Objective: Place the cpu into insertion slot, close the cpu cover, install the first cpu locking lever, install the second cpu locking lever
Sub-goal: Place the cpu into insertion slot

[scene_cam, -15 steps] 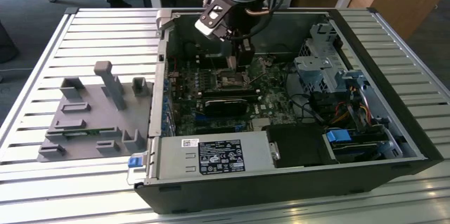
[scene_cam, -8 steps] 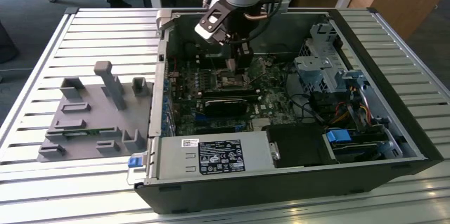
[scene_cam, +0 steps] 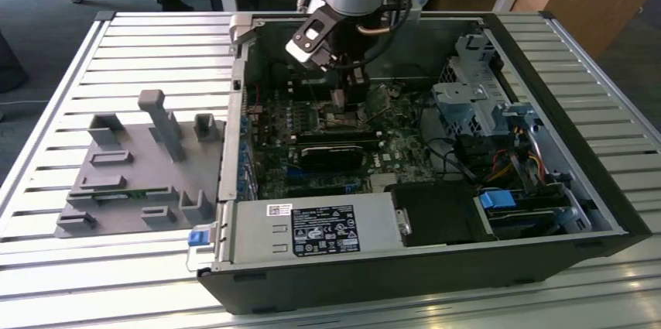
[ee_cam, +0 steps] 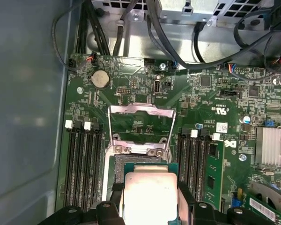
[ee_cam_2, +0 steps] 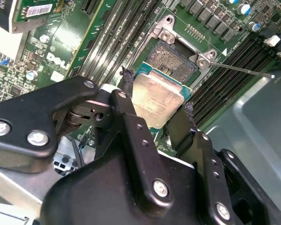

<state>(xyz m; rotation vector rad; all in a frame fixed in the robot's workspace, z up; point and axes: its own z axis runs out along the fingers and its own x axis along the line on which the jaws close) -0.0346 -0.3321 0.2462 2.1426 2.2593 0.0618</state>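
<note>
My gripper (ee_cam_2: 157, 96) is shut on the cpu (ee_cam_2: 154, 101), a pale silvery square chip on a green edge, pinched between two black fingers (ee_cam_2: 127, 86). In both wrist views the chip hangs tilted just over the insertion slot (ee_cam_2: 174, 57), partly covering its dark contact field (ee_cam: 118, 165). The cpu cover (ee_cam: 139, 109), a thin metal frame with a cut-out centre, is swung open away from the slot. A thin locking lever (ee_cam_2: 243, 70) sticks out beside the socket, unlatched. In the exterior view my gripper (scene_cam: 346, 89) is low inside the open computer case, over the motherboard.
Long black memory slots (ee_cam: 82, 164) flank the socket on both sides. A silver heatsink (ee_cam: 274, 145), a coin battery (ee_cam: 100, 78) and cable bundles (ee_cam: 131, 28) are close by. The power supply (scene_cam: 309, 230), drive cage (scene_cam: 470, 104) and case wall (scene_cam: 235, 97) hem me in. A grey fixture (scene_cam: 139, 166) sits outside.
</note>
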